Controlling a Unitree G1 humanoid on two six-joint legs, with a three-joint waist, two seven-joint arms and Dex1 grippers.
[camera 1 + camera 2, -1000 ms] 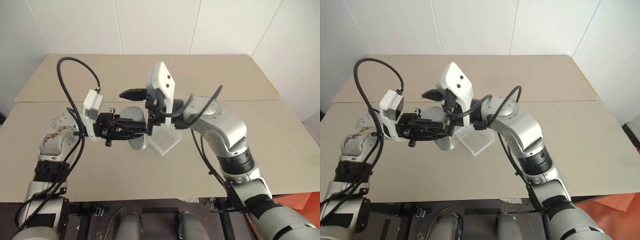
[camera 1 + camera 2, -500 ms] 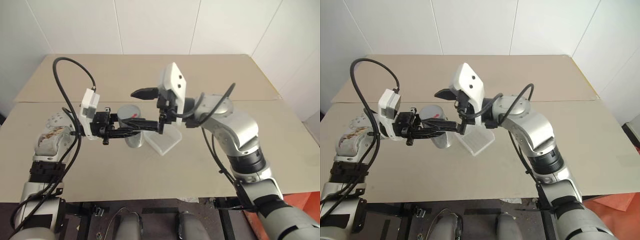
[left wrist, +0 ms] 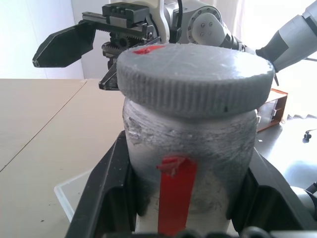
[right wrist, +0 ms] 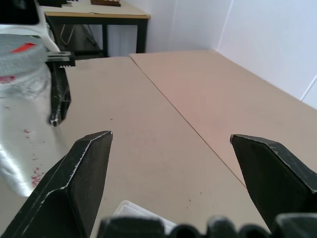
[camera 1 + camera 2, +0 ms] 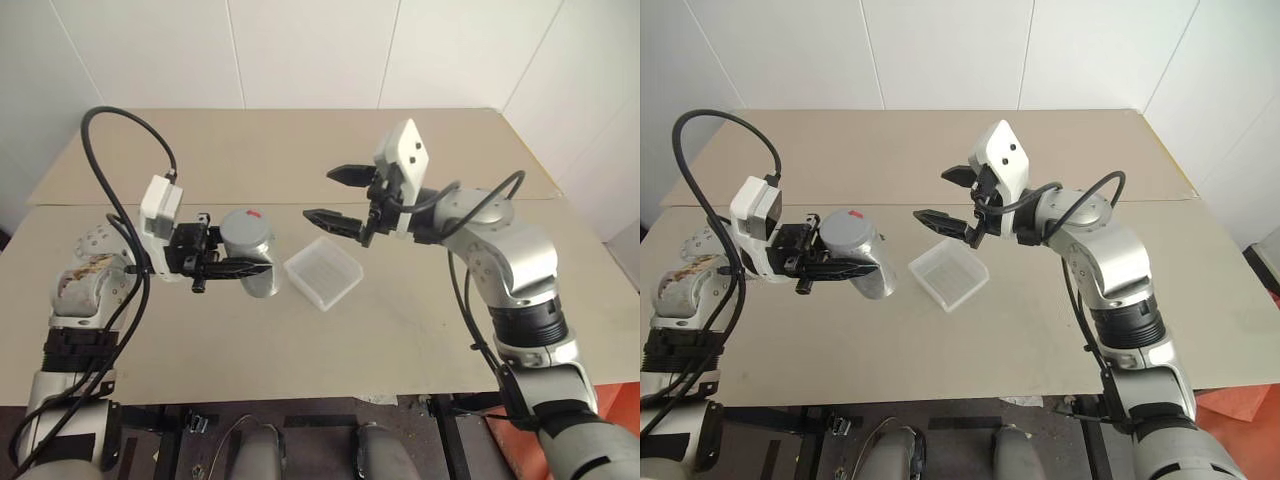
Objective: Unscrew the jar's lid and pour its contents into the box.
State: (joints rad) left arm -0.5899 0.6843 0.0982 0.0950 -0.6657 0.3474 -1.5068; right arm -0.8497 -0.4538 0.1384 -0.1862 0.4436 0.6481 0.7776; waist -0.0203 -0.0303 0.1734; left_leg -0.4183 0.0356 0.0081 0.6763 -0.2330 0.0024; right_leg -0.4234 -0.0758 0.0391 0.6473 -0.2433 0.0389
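Now left claw [image 5: 235,270] clamps the jar [image 5: 250,262]; right claw [image 5: 338,195] gapes empty.

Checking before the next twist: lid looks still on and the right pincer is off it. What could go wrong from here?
1. The lid still sits on the jar, and the open right pincer is clear of it; a re-grasp could land off-centre and slip.
2. The left pincer holds the jar beside the box, not over it; once the lid is off, contents could spill onto the table.
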